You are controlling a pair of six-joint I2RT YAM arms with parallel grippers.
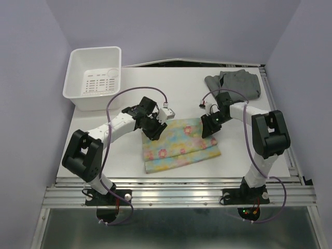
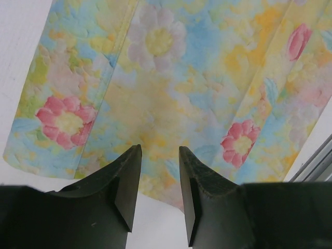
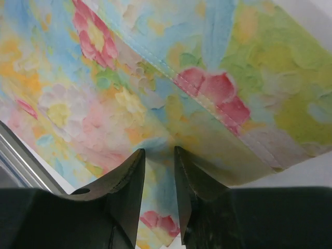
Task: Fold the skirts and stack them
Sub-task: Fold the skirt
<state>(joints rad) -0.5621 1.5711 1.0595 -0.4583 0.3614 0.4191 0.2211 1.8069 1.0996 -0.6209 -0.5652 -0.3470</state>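
Folded floral skirt lies flat; grey skirt crumpled.

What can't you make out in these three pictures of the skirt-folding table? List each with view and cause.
- Top view: far edge of the floral skirt, hidden under the left gripper and right gripper.
- Right wrist view: whether the right gripper pinches cloth; fabric fills its gap.
- Top view: markings inside the white bin, too small.

floral skirt: thin, matt cloth.
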